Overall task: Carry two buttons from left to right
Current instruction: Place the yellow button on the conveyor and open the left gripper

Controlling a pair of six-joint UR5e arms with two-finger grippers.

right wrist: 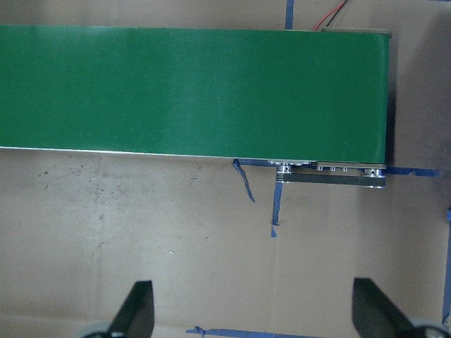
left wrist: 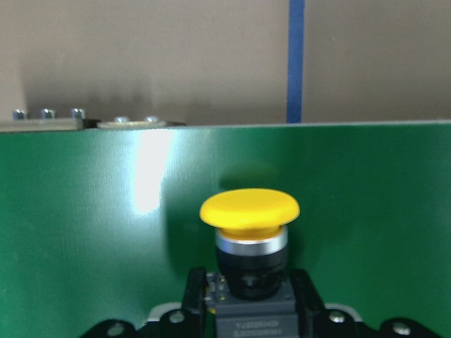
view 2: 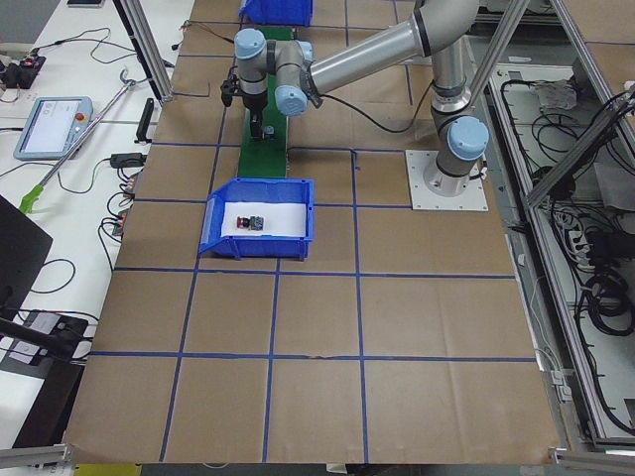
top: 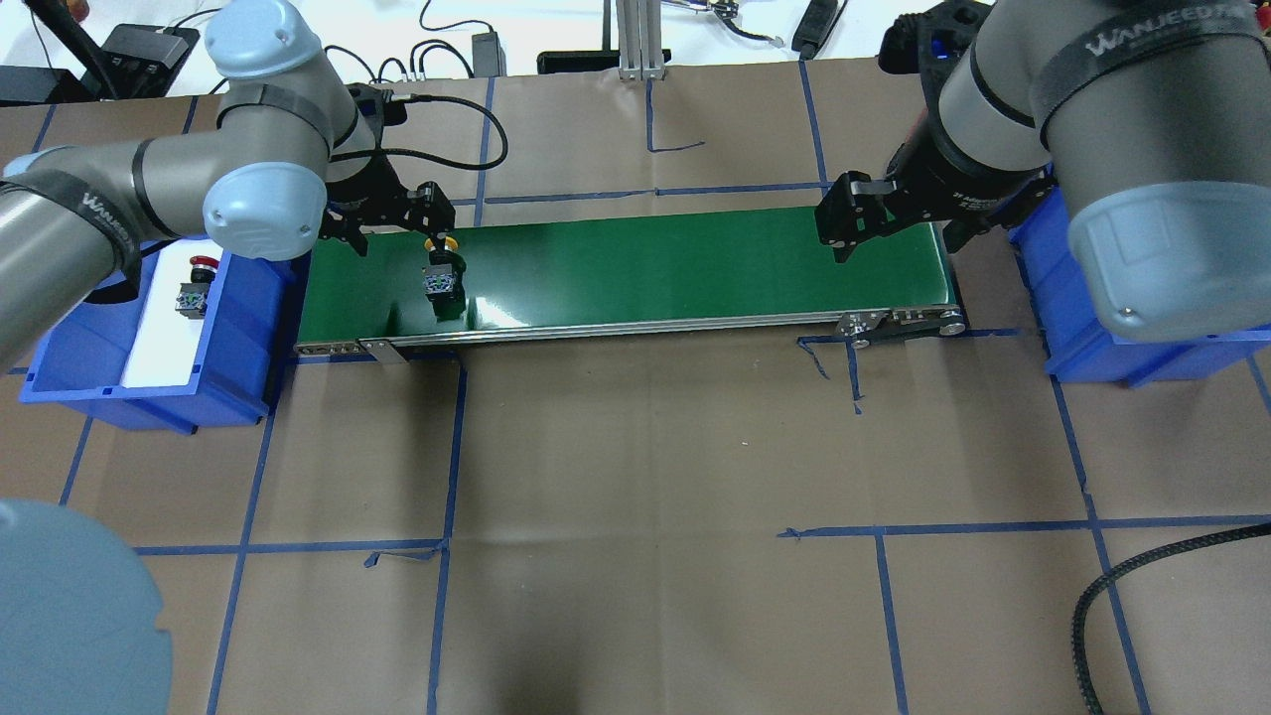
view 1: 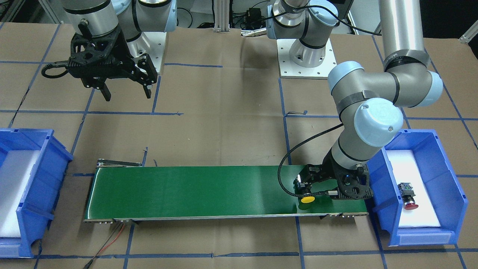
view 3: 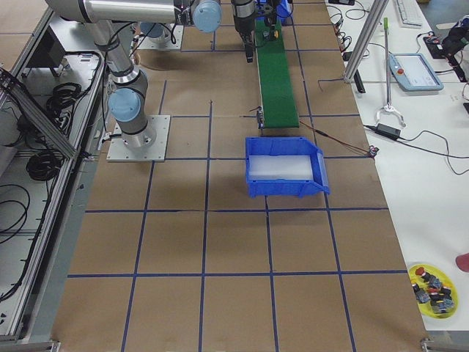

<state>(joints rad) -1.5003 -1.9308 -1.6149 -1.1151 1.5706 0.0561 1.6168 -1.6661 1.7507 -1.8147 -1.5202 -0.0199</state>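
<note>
The yellow-capped button (left wrist: 249, 211) sits between the fingers (left wrist: 194, 299) of my left gripper (view 1: 304, 188), low over the left end of the green conveyor belt (top: 645, 268). Its cap (view 1: 307, 199) points toward the belt's far edge, and I cannot tell whether it touches the belt. The red-capped button (view 1: 409, 197) lies on white foam in the blue bin (view 1: 442, 166) on my left, and it also shows in the overhead view (top: 196, 288). My right gripper (view 1: 128, 96) is open and empty. It hangs above the table on the robot's side of the belt's right end, with both fingers (right wrist: 137, 313) wide apart.
A second blue bin (view 1: 56, 157) with white foam stands past the belt's right end and holds nothing that I can see. Brown paper with blue tape lines covers the table. Red and black wires (view 1: 112, 239) trail from the belt's right end.
</note>
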